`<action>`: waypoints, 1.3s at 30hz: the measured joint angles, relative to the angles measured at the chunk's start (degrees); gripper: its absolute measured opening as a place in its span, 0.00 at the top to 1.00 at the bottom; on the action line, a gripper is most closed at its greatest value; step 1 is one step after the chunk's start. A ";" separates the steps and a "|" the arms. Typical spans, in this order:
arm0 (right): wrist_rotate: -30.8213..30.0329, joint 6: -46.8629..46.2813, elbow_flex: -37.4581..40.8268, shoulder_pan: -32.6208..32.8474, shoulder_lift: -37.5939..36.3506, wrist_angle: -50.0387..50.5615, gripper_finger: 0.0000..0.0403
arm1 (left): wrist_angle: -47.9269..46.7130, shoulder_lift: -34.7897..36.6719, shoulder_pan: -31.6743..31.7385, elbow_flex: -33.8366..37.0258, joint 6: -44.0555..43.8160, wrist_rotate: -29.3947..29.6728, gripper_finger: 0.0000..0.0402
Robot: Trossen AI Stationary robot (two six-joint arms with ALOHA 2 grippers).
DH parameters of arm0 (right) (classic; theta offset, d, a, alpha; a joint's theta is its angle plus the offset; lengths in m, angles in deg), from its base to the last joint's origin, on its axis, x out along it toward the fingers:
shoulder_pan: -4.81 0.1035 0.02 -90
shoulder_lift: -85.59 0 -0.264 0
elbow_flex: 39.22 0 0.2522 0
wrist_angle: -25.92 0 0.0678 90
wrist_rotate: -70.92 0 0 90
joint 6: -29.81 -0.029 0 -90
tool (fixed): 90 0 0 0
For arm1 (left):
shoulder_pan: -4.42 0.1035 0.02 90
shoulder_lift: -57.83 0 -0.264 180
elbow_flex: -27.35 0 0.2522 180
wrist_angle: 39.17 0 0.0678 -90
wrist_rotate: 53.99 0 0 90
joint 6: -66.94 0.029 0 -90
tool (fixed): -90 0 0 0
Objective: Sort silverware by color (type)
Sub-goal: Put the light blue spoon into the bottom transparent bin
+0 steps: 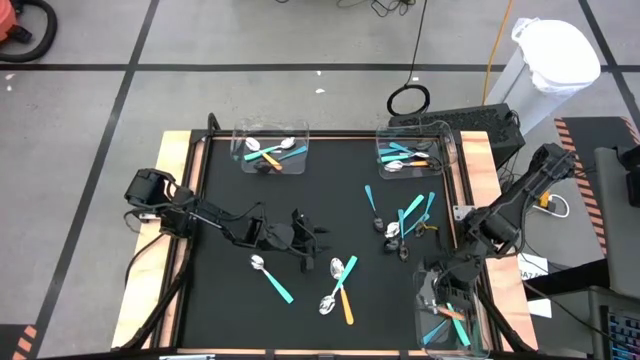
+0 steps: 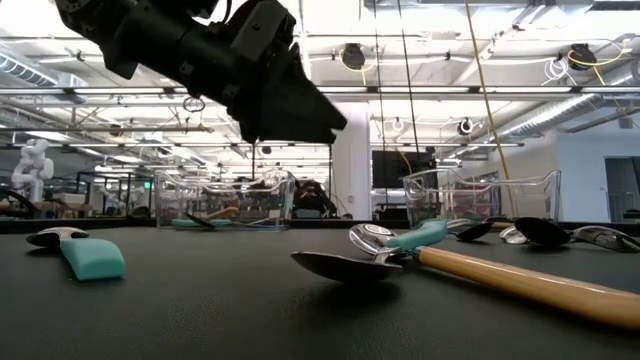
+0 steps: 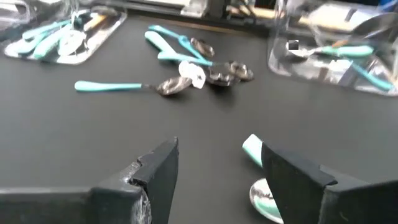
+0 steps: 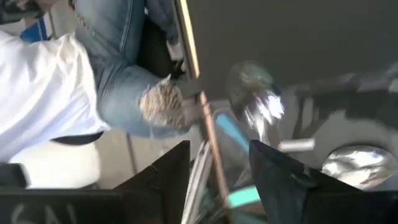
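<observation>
Silverware [image 1: 341,284] lies scattered on the table [image 1: 220,310] at lower centre. The left tool [image 1: 318,243] hovers just above it, spread, empty. The right tool [image 1: 447,300], parted, empty, hangs over the lower-right bin [image 1: 424,325] of spoons.

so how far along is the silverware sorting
Partly done. Three clear bins already hold utensils. The right pincer is open over the near-right bin, nothing visibly held. The left pincer hovers open mid-mat. About ten teal and orange spoons still lie loose.
</observation>
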State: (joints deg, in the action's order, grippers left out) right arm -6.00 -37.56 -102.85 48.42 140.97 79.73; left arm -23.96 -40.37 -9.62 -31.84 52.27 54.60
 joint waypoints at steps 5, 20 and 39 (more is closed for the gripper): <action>-10.07 5.61 0.00 0.00 -0.84 -1.77 0.59 | 4.06 0.00 -0.74 0.00 1.60 0.02 0.43; -36.85 38.59 -0.11 -6.02 9.84 -16.80 0.59 | 2.02 -2.87 -7.49 -3.15 10.69 0.39 0.43; -23.41 67.88 -0.11 -19.20 38.48 -37.33 0.59 | -19.63 1.51 -13.70 -9.18 6.08 18.12 0.43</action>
State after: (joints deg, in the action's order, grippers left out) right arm -29.40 30.32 -102.96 29.23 179.44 42.40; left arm -43.59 -38.86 -23.32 -41.02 58.34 72.72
